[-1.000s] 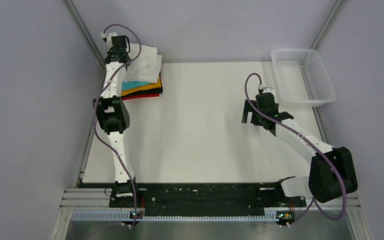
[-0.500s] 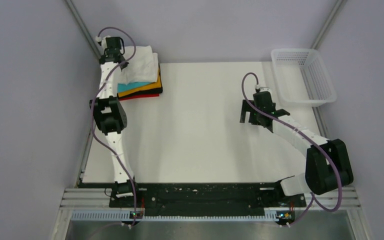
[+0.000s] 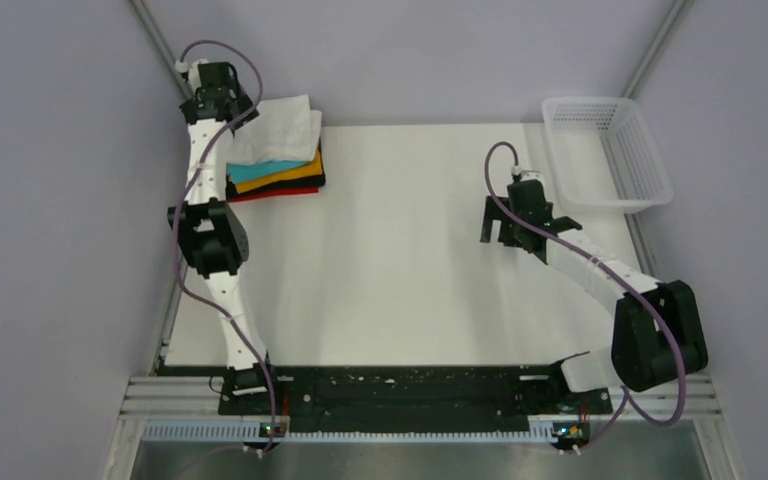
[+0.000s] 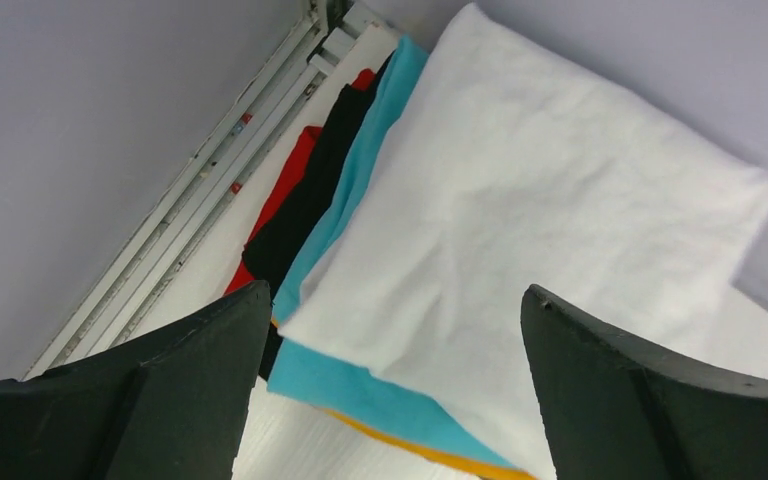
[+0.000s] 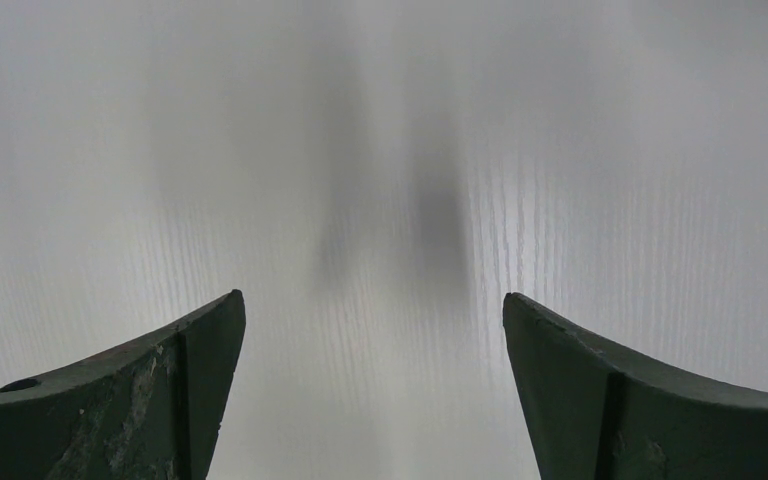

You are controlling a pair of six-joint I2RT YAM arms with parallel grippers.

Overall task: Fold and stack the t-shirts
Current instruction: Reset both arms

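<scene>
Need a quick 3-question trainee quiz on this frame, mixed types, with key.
1. True or false: the left hand is shut on the white t-shirt.
2. Which colour lies directly under the white t-shirt? A red, B teal, C black.
3. In a few words: what is below the right hand?

Key
1. False: its fingers are spread wide above the stack, with nothing between them.
2. B: the teal t-shirt.
3. Only bare table; the hand is open and holds nothing.
</scene>
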